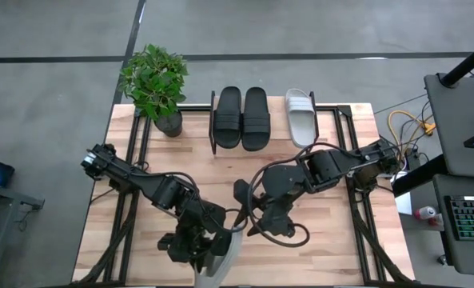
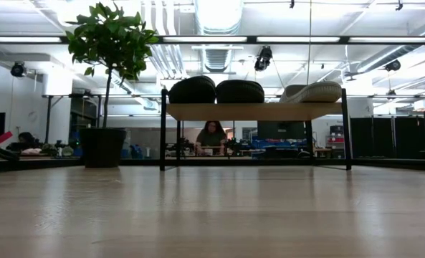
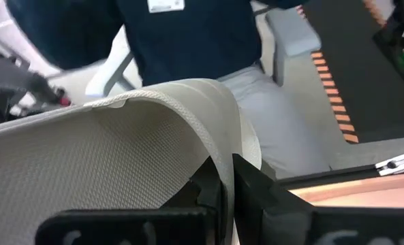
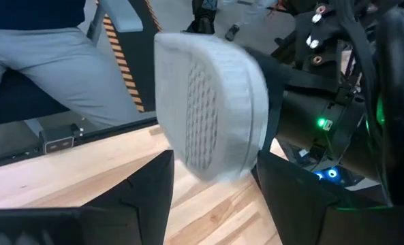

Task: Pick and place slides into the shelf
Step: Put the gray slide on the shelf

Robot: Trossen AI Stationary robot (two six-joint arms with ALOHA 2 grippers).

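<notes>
Grey slide (image 1: pixel 227 254) half hidden under left hand (image 1: pixel 198 250), cut off

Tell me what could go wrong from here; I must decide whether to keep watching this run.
The left gripper pinches the last pale slide only by its thin edge, so it may slip. The right gripper, jaws open, sits close to it; the arms could collide. The shelf has one narrow free spot beside the placed pale slide.

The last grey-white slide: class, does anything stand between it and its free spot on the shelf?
The grey-white slide is pinched in the left gripper near the table's front edge. The right gripper, open, and its arm lie across the line to the shelf.
</notes>
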